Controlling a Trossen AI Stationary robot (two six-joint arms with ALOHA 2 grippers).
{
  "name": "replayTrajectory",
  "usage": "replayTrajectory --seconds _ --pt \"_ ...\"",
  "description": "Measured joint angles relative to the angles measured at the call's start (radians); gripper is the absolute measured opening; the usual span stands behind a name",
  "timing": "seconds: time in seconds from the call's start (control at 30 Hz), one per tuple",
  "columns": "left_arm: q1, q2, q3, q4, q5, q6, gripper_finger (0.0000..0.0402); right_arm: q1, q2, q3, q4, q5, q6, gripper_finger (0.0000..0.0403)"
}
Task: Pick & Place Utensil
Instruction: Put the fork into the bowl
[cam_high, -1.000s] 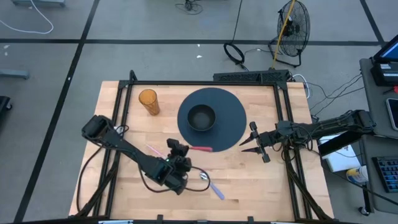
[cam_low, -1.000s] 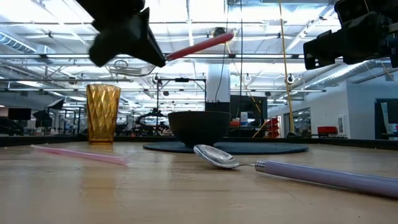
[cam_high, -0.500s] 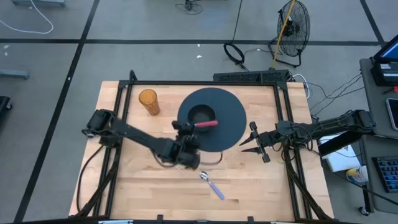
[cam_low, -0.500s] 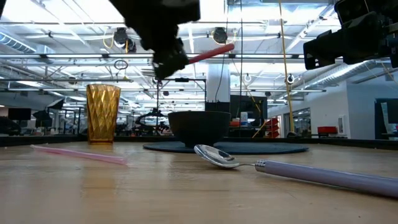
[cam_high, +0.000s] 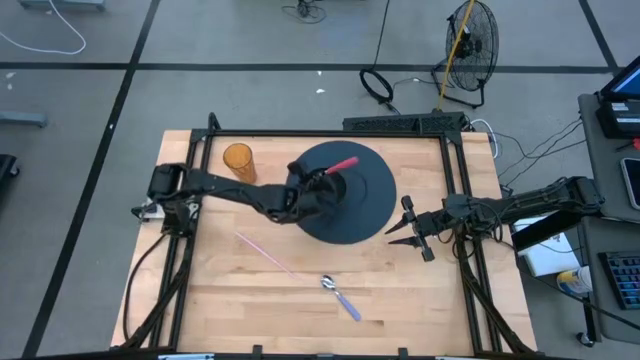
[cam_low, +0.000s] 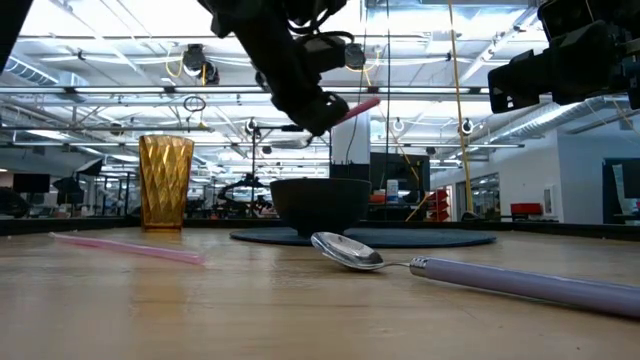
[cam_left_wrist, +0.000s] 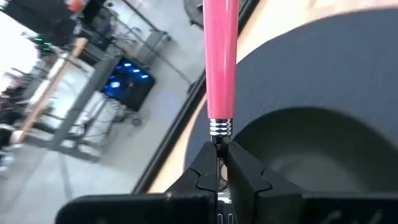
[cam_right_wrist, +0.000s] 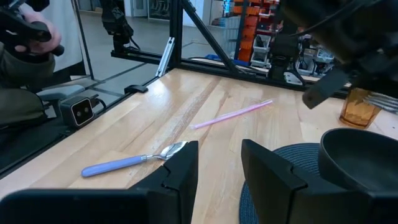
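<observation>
Swinging up from beside the purple spoon (cam_high: 341, 298), our left end effector (cam_high: 312, 181) is now hovering over the black bowl (cam_high: 326, 192) — clamped on the pink-handled utensil (cam_high: 342, 164), poised for dropping; right end effector (cam_high: 408, 231) is waiting, fingers apart.

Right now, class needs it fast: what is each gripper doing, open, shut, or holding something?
Left gripper: shut on the pink-handled utensil, above the black bowl.
Right gripper: open, holding nothing, at the table's right edge.
</observation>
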Motion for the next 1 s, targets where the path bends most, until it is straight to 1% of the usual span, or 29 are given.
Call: replayTrajectory --seconds 0.1,0.2,0.37,0.6,0.7,0.87,0.93,1.0 --pt "0.024 0.0 0.0 0.065 0.061 0.011 0.0011 0.0 0.0 0.0 0.0 0.0 0.0 0.0116" --pt "0.046 0.0 0.0 0.102 0.079 0.007 0.0022 0.0 0.0 0.0 -0.001 0.0 0.0 0.0116" --pt "0.085 0.0 -0.004 0.116 0.12 -0.056 0.0035 0.0 0.0 0.0 -0.002 0.0 0.0 0.0116" --pt "0.133 0.0 -0.102 0.268 0.194 -0.141 0.0011 0.0 0.0 0.0 -0.006 0.0 0.0 0.0116" --pt "0.145 0.0 -0.147 0.316 0.2 -0.181 0.0015 0.0 0.0 0.0 -0.006 0.0 0.0 0.0116" --pt "0.164 0.0 -0.198 0.389 0.242 -0.251 0.0043 0.0 0.0 0.0 -0.006 0.0 0.0 0.0116" --pt "0.169 0.0 -0.216 0.418 0.258 -0.268 0.0042 0.0 0.0 0.0 -0.006 0.0 0.0 0.0116" --pt "0.17 0.0 -0.233 0.453 0.271 -0.279 0.0032 0.0 0.0 0.0 -0.006 0.0 0.0 0.0116"
